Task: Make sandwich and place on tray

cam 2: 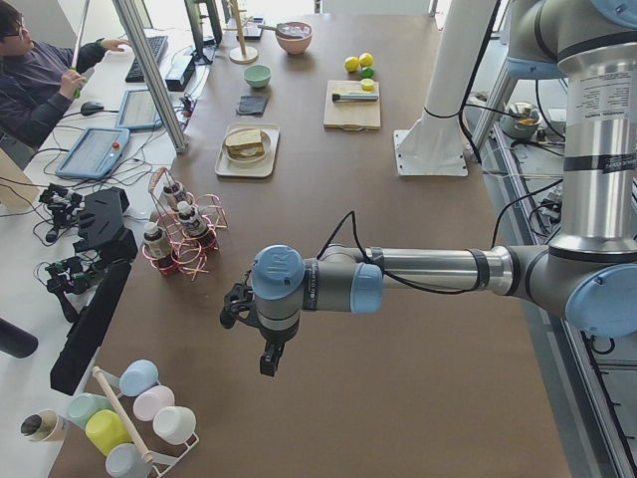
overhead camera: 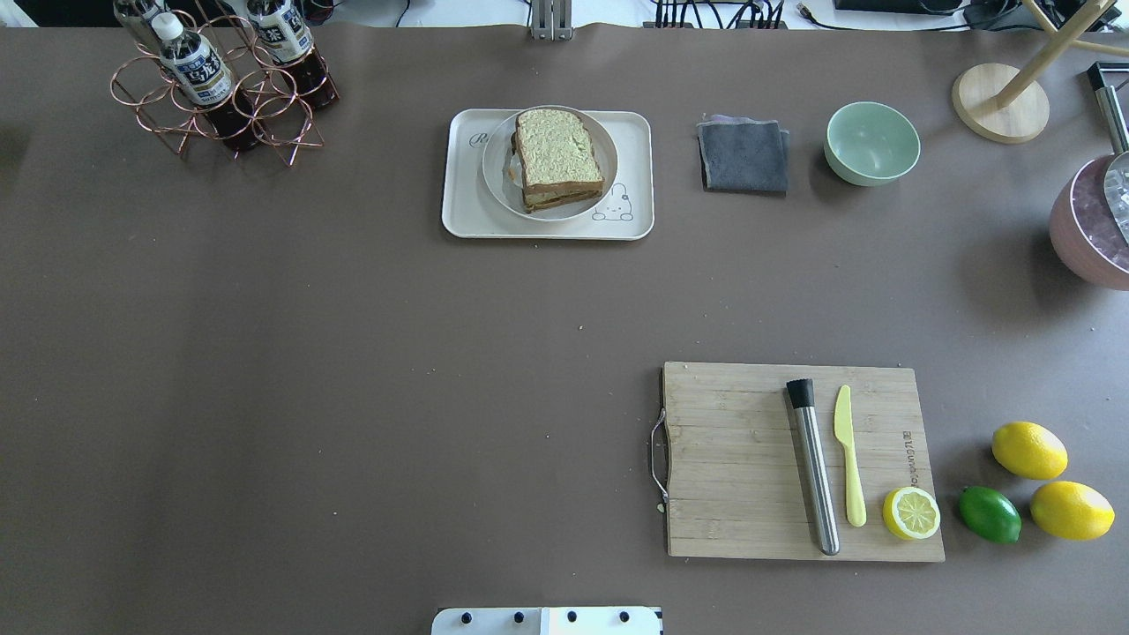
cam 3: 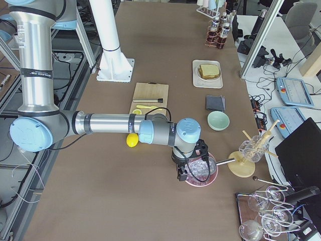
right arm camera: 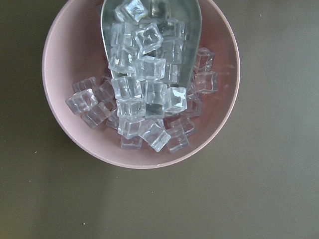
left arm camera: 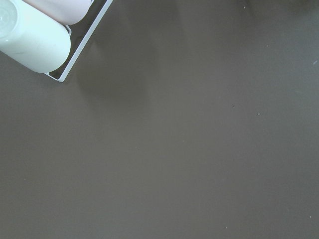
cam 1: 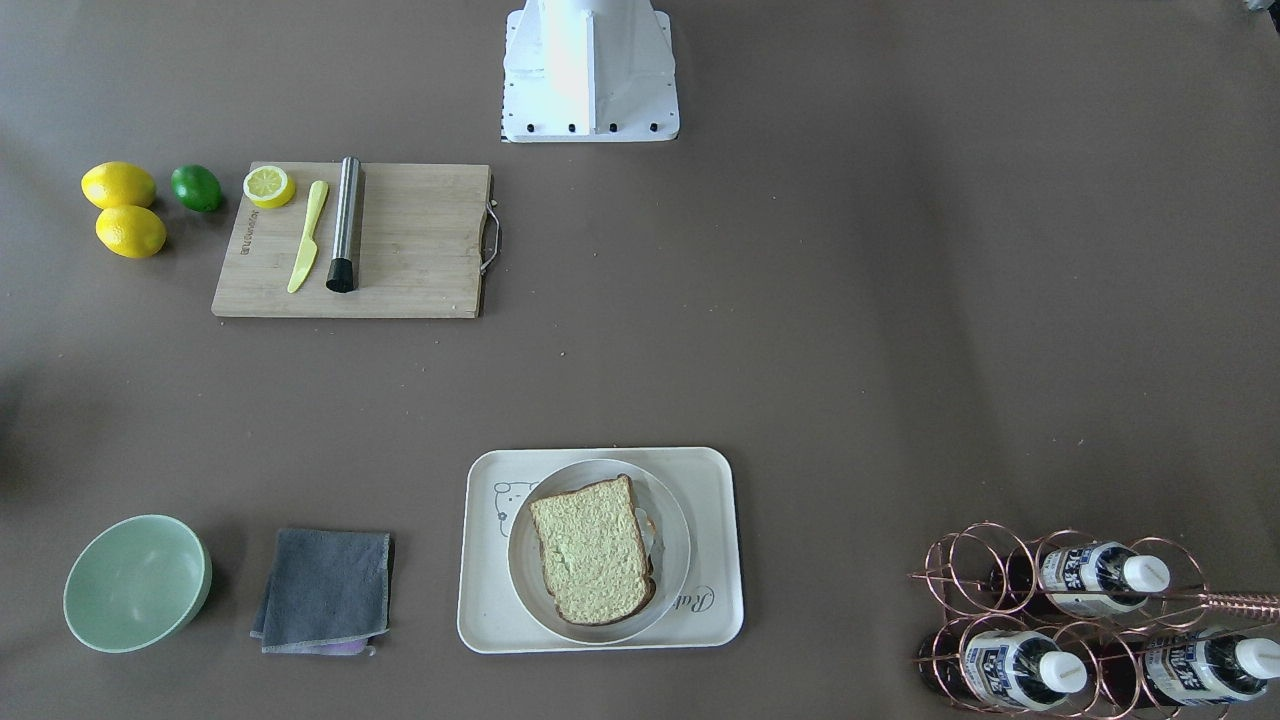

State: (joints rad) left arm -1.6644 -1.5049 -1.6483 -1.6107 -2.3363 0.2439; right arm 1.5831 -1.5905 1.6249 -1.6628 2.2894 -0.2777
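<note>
The sandwich, two brown-crusted slices with the egg almost hidden between them, lies on a round white plate on the cream tray at the table's far side from the robot. It also shows in the overhead view on the tray. My left gripper hangs over bare table far from the tray, near a rack of cups. My right gripper hangs over a pink bowl of ice. Both show only in the side views, so I cannot tell whether they are open or shut.
A wooden cutting board holds a steel muddler, a yellow knife and a lemon half. Two lemons and a lime lie beside it. A grey cloth, green bowl, bottle rack, pink ice bowl.
</note>
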